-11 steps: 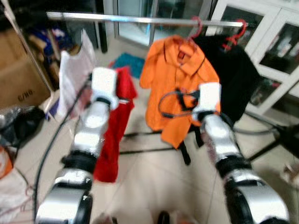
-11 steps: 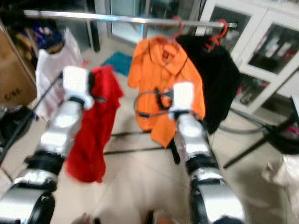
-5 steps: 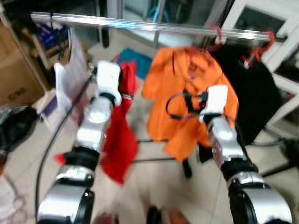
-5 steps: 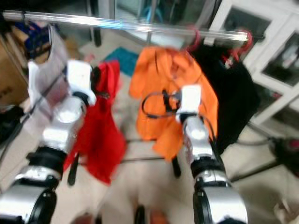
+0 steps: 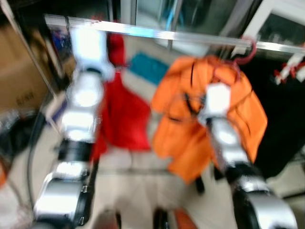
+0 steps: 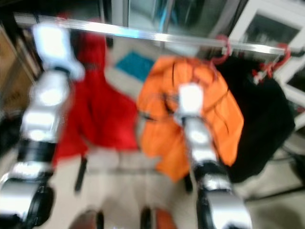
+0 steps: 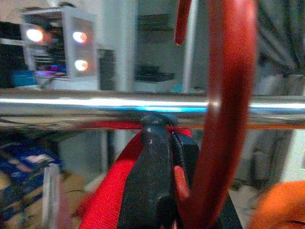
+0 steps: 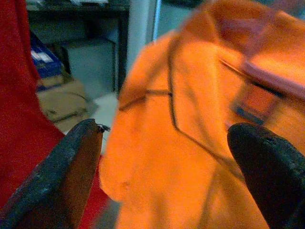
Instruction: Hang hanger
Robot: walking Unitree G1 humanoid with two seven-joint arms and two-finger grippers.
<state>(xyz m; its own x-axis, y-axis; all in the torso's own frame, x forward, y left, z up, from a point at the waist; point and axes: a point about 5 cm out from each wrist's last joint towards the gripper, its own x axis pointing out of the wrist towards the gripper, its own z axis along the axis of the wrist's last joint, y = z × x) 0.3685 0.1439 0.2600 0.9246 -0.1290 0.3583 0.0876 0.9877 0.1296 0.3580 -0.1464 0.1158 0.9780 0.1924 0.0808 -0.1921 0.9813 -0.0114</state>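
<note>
Left wrist view, fingers (image 7: 157,162) pinching red hanger (image 7: 224,109), rail (image 7: 95,107) behind

Carrier: horizontal metal rail (image 5: 200,37), silver. Hanging from it: orange shirt (image 5: 209,119) on a red hook (image 5: 245,50); black garment (image 6: 267,124) just beside it, on red hangers (image 6: 274,67). Red garment (image 5: 121,114) hangs toward the rail's left part; its red hanger hook (image 7: 226,109) crosses the rail
</note>
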